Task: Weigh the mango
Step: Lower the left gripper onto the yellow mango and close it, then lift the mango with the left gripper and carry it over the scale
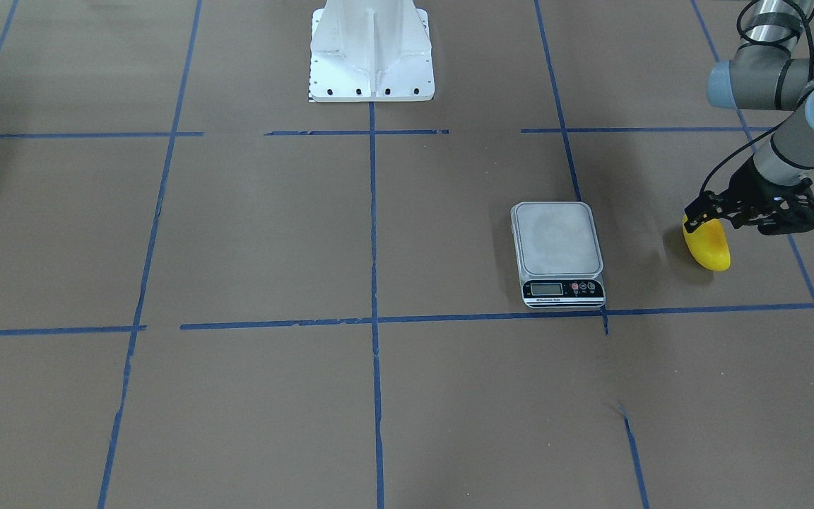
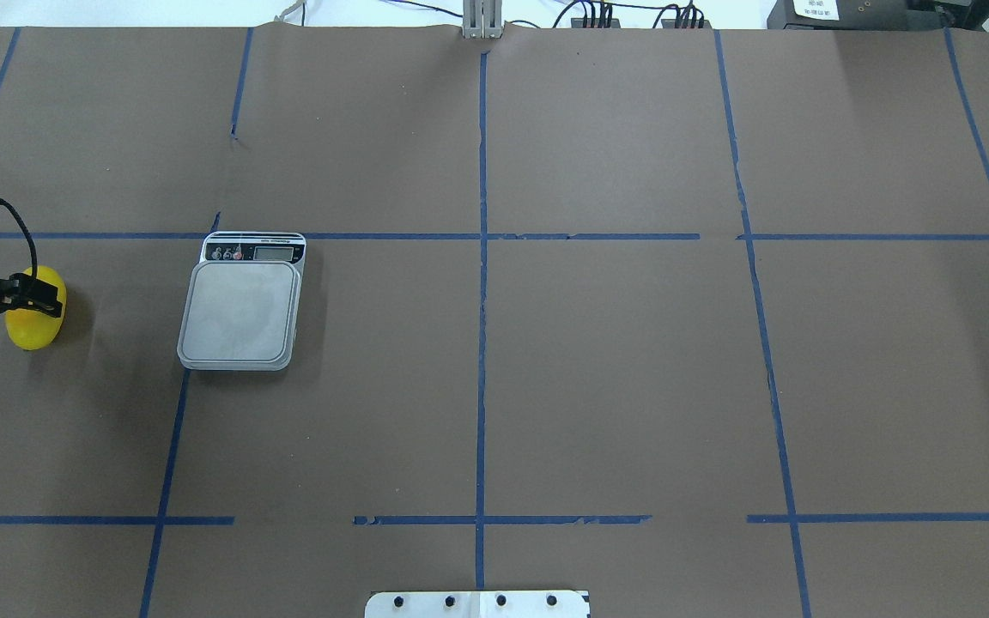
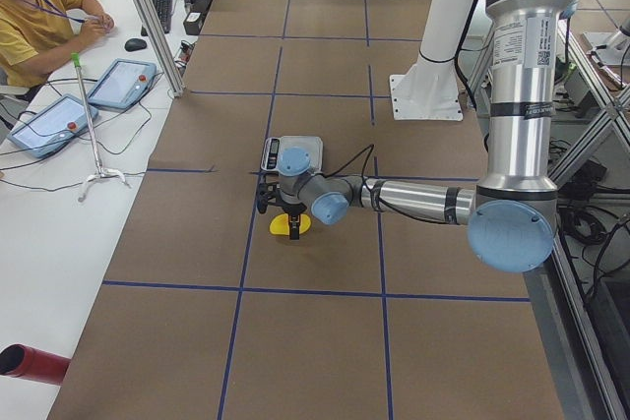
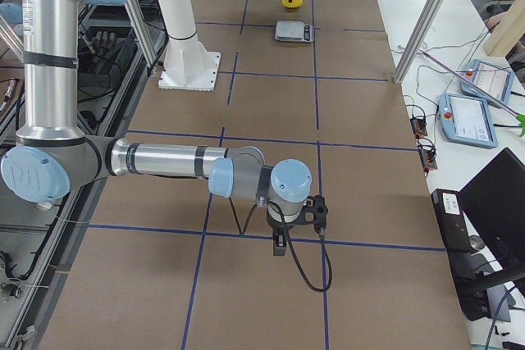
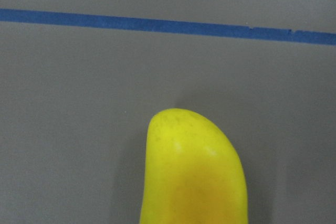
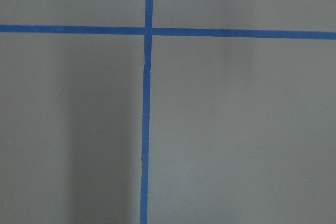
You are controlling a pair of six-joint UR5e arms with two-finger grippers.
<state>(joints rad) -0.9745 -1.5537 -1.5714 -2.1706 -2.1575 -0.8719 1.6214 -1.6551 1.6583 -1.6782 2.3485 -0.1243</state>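
Note:
The mango (image 1: 709,247) is bright yellow with an orange blush and lies about a scale's width to the left of the scale, on my left side. It also shows in the overhead view (image 2: 31,324) and fills the bottom of the left wrist view (image 5: 194,177). My left gripper (image 1: 704,220) is over its near end with its black fingers open. I cannot tell whether the mango rests on the table or hangs just above it. The scale (image 1: 557,240) has a bare grey platform. My right gripper (image 4: 297,217) shows only in the exterior right view; it is empty, but I cannot tell whether it is open or closed.
Brown table (image 2: 615,360) covered in paper with blue tape grid lines. White robot base (image 1: 372,53) at the robot's edge. An operator (image 3: 34,17) sits beyond the far side with tablets (image 3: 118,84).

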